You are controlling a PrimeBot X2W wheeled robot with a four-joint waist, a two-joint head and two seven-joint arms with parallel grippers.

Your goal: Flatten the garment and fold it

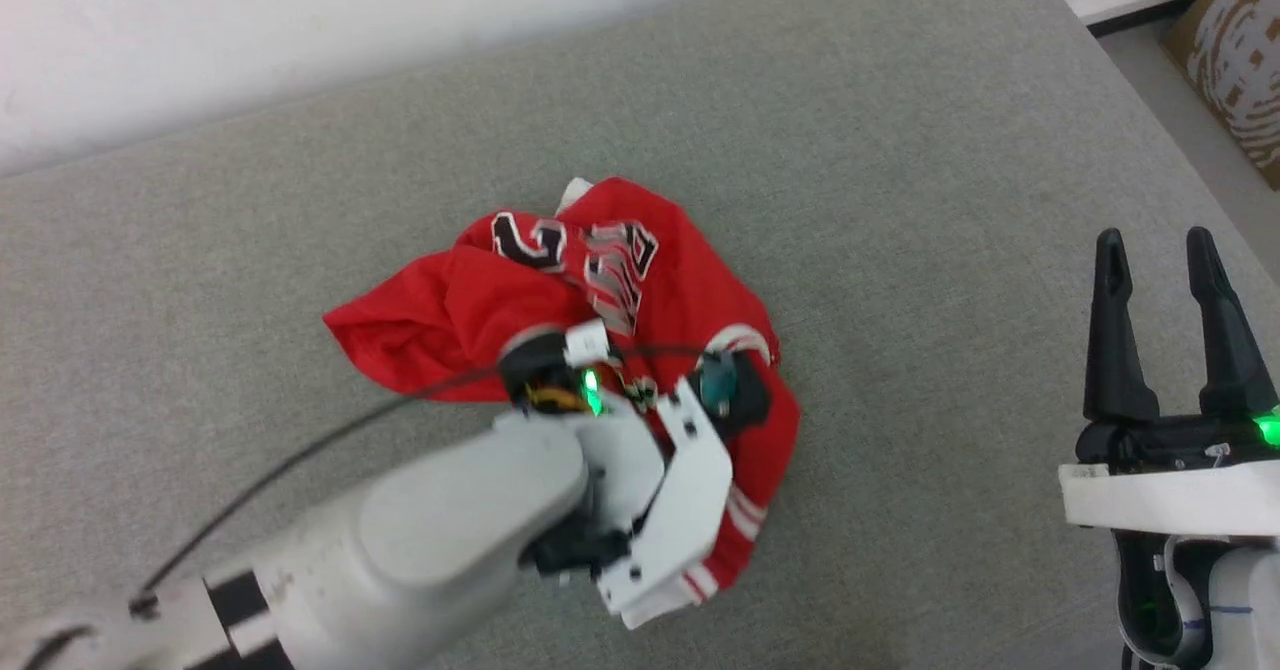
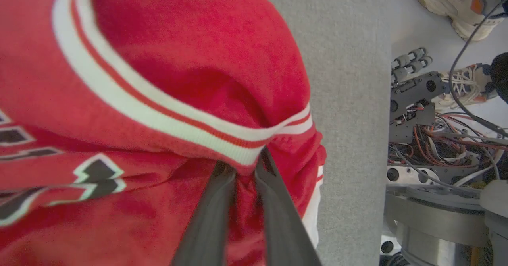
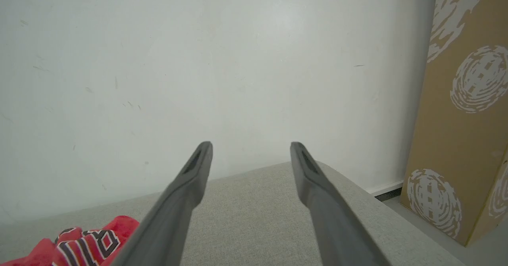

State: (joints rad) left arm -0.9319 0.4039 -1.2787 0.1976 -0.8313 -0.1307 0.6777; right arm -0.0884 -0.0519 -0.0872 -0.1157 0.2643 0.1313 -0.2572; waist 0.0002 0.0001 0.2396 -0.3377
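The garment (image 1: 690,280) lies crumpled in a heap in the middle of the grey cushion (image 1: 900,200), its red body and black-and-white print facing up. My left gripper (image 1: 700,420) reaches down onto the heap's near right side. In the left wrist view the left gripper (image 2: 244,162) is shut on the garment's (image 2: 178,59) red-and-white striped trim, with the fabric bunched between the fingers. My right gripper (image 1: 1155,250) stands open off to the right, apart from the cloth. In the right wrist view the right gripper (image 3: 251,147) holds nothing, and the garment (image 3: 79,238) shows at the lower left.
A white wall (image 1: 200,30) runs behind the cushion. A patterned cardboard box (image 1: 1235,50) stands on the floor at the far right. Beyond the cushion's edge, the left wrist view has the robot's base with loose wires (image 2: 436,139) and a person's shoes (image 2: 456,4).
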